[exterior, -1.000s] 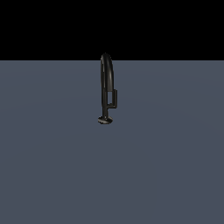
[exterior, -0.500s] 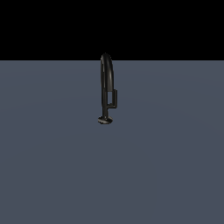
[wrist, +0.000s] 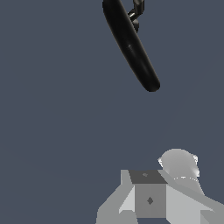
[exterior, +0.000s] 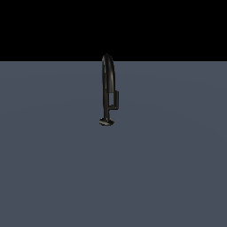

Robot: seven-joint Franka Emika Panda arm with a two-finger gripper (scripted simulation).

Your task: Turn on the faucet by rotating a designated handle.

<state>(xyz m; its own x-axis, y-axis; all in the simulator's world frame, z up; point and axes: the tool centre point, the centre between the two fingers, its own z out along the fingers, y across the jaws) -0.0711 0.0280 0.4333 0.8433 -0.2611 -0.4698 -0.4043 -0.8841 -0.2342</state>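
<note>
1. The faucet (exterior: pixel 107 88) is standing upright on the flat grey counter (exterior: pixel 53 168), a little above the centre of the exterior view, with its arched spout rising against the black background.
2. Its small round base (exterior: pixel 106 121) is resting on the counter at the 6 o'clock end of the stem.
3. The handle (exterior: pixel 115 99) is branching off the stem toward 3 o'clock in the exterior view, sitting just beside the stem about halfway up, and appearing to run upright and parallel to it.
4. No arm or hand is showing in the exterior view.
5. In the wrist view, the glossy black spout (wrist: pixel 131 46) is stretching diagonally across the picture, well apart from the grey robot parts, with the thin handle (wrist: pixel 136 11) peeking out beside it near the frame edge.
6. A pale grey robot body (wrist: pixel 162 194) is showing in the wrist view, and the fingers are visible at the bottom edge, but I cannot tell whether the hand is open or closed.
7. Nothing is touching the faucet or its handle.
</note>
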